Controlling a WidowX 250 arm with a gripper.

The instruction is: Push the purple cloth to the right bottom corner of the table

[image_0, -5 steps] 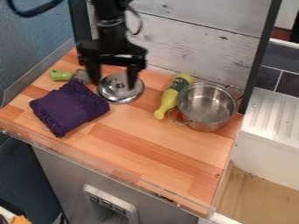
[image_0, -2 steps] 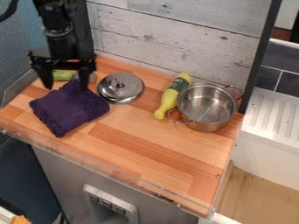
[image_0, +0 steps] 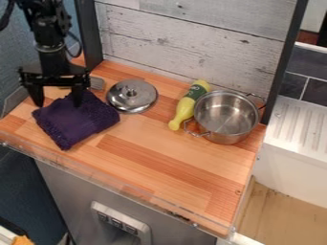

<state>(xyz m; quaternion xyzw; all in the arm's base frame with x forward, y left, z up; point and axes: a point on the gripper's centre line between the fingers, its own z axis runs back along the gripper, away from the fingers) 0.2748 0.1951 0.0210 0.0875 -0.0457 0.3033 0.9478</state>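
Across the middle of the frame, the wooden table [image_0: 156, 153]: its front edge slants from the left of the frame down to the lower right corner, with a see-through rail along it; wood planks show from the cloth's right side down to that corner, passing below the pot.
White plank board [image_0: 191, 43]: upper part of the frame, upright along the table's back edge.
Black gripper [image_0: 58, 104]: upper left, pointing down, its two fingers spread well apart, one at the cloth's upper left edge, the other over its upper part; whether either tip touches the fabric is hard to tell from this slant.
Purple cloth [image_0: 76, 122]: left of the frame, folded, mostly below the gripper, its lowest corner near the front edge.
Steel pot [image_0: 226, 117]: right of the frame, upright, near the table's right edge.
Pot lid [image_0: 131, 95]: upper centre-left, knob up, just beside the cloth.
Yellow bottle [image_0: 186, 106]: lying between lid and pot, close to the pot.
Metal piece [image_0: 97, 83]: above the cloth.
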